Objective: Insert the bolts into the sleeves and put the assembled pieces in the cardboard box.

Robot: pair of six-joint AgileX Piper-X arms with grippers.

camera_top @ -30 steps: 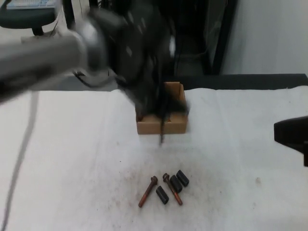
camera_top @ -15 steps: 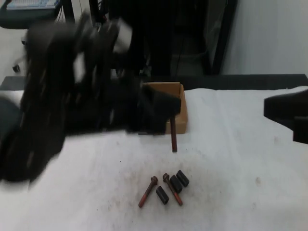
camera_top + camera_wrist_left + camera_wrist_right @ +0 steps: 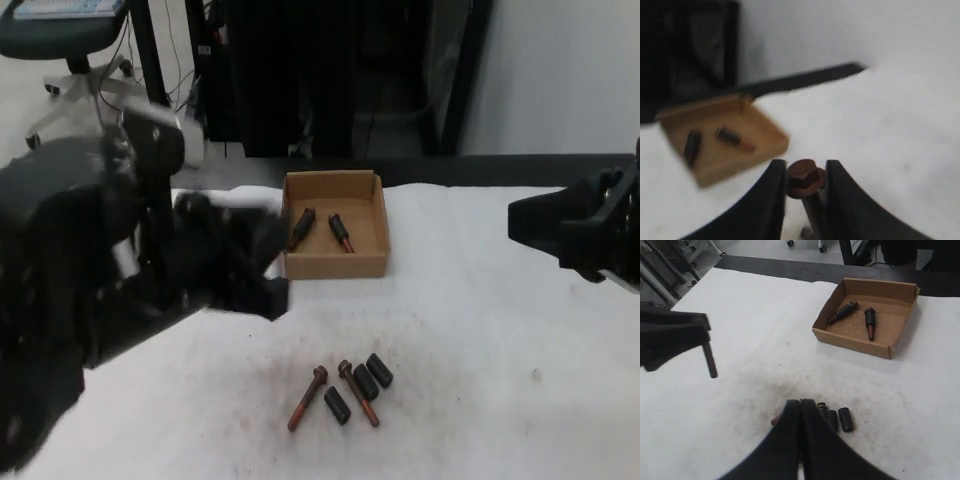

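On the white surface (image 3: pixel 480 330) we see the cardboard box (image 3: pixel 334 265) at upper centre of the high view, two assembled pieces (image 3: pixel 301 228) inside. Our left tool (image 3: pixel 805 169), left of the box, grips a bolt (image 3: pixel 806 181) by its head; the right tool (image 3: pixel 800 410) is closed, empty.

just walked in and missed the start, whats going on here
The left claw is shut on a bolt, held above the white cloth near the cardboard box. Two assembled pieces lie in the box. Two bolts and three sleeves lie loose on the cloth. The right claw is shut, holding nothing.
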